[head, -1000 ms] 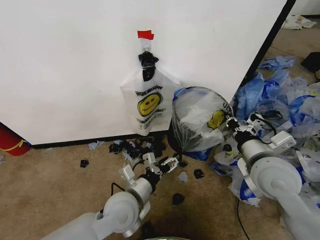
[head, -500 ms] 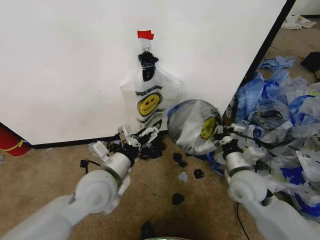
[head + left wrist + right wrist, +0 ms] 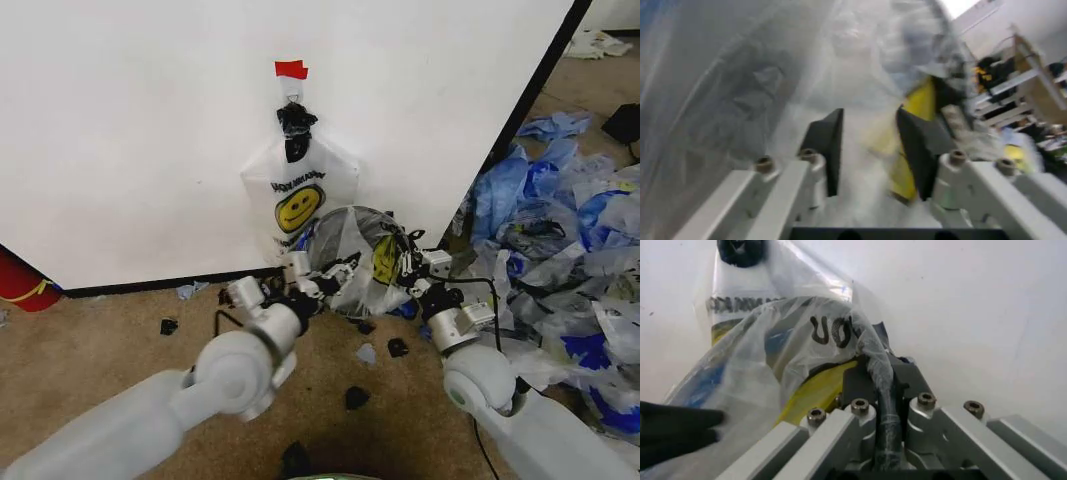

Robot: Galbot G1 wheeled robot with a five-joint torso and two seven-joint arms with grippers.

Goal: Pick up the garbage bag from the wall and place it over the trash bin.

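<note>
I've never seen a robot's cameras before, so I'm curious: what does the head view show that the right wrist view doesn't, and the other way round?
Head view: the red tape, the heap of blue bags, the littered carpet, and the left arm's jaws open at the tilted trash bin. Right wrist view: up close, the right arm's jaws shut on the bin's black rim, with its plastic liner bunched beside them. Both: the white wall, the hanging garbage bag and the lined bin.

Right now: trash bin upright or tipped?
Tipped. The trash bin, covered in a plastic bag, has its round mouth turned toward the head camera; the right gripper clamps its rim and the left gripper is at its side.
</note>
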